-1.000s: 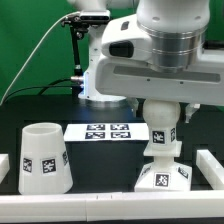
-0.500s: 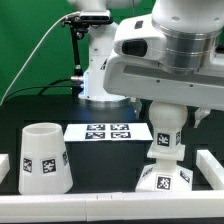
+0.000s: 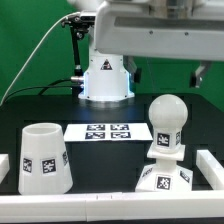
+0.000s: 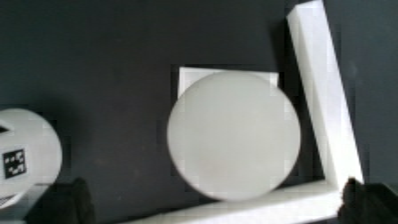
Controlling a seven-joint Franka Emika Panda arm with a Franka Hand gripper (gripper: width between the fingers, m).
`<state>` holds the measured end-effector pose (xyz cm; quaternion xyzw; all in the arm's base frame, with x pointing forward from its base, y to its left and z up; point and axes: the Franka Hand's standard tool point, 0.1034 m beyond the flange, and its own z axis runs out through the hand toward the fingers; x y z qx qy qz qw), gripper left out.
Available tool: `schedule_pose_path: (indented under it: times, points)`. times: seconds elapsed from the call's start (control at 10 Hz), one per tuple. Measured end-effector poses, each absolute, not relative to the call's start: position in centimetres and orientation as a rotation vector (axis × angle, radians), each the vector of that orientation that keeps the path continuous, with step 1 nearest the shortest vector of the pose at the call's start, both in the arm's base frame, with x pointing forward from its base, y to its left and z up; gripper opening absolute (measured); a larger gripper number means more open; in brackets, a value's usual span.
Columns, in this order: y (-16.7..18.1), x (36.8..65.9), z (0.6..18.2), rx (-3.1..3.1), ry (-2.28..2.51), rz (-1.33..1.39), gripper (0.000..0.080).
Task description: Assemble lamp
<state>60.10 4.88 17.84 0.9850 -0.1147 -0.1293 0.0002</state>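
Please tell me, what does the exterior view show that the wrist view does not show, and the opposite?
Only the exterior view shows the marker board, the bulb's tagged neck, the robot pedestal and the whole shade standing on the exterior view's left. Only the wrist view shows the bulb from above, hiding most of the base, and two dark fingertips apart at the picture's edge. Both show the bulb upright on the base, the black table and a white border rail. The shade is only partly visible in the wrist view.

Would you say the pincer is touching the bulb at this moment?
Apart. In the exterior view the bulb stands alone on the base, with the arm raised clear above it.
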Motion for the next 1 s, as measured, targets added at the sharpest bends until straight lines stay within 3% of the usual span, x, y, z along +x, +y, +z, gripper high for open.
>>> schedule_pose_path:
  times: [0.2,0.4,0.6,1.0]
  points:
    - [0.7,59.1,19.0,3.13,-0.275,-0.368,0.0698]
    - [-5.1,58.2,17.0,3.134,-0.202,-0.303,0.0698]
    - [-5.1,59.0,16.0,3.108,-0.165,-0.243,0.0698]
    - [-5.3,58.9,16.1,3.108,-0.173,-0.245,0.0698]
